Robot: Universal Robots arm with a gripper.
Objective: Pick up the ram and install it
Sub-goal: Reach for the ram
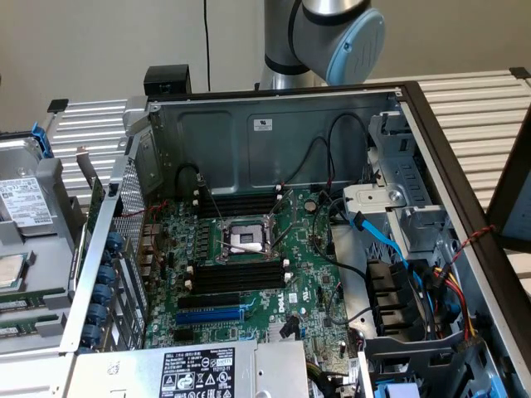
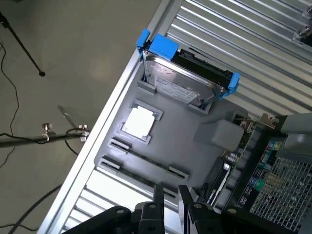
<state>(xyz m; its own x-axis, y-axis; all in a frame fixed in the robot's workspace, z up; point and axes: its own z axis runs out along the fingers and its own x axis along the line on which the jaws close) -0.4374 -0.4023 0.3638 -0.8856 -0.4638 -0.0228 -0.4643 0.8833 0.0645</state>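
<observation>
My gripper hangs over a grey parts tray beside the computer case. Its two dark fingers stand open with nothing between them. Just beyond the fingertips a long narrow ram stick lies edge-up in a groove of the tray; a second groove runs closer to the fingers. In the exterior view the tray is at the left, with thin green ram edges showing. The motherboard lies in the open case, its black memory slots bare beside the processor socket.
On the tray sit a hard drive in a blue caddy and a white square chip. The case wall rises next to the tray. Cables and a drive cage crowd the case's right side. An arm joint shows behind the case.
</observation>
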